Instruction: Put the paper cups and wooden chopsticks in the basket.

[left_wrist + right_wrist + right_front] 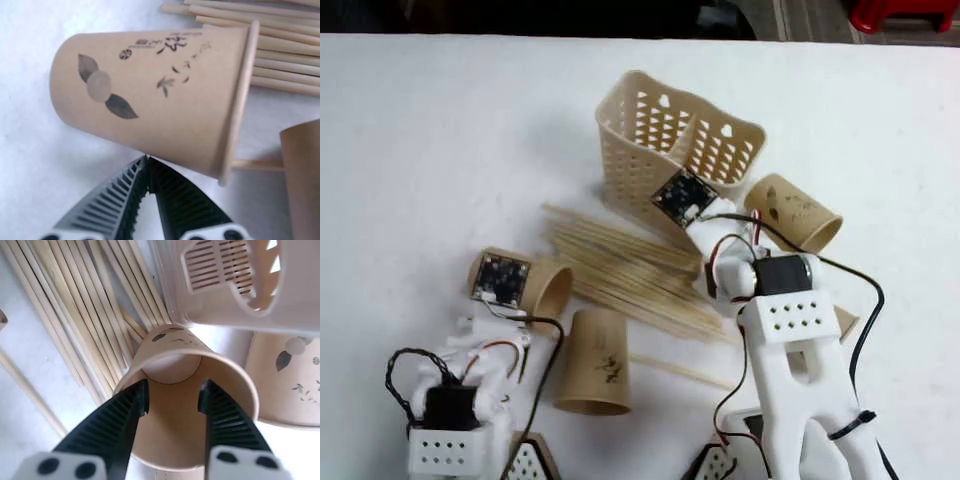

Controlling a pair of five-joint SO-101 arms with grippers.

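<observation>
Chopstick pile [630,272] just beside basket [638,135]

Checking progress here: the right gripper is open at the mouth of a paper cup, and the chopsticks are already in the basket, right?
Not quite. The chopsticks lie piled on the table beside the basket, not in it, as the high view shows. The right gripper is indeed open at the mouth of a paper cup.

A robot workbench, likely a lab.
I work on a plain white table [420,150]; beside the basket [630,150] stands my bare-wired right arm [790,320], and beyond the basket lies dark floor [520,15].
</observation>
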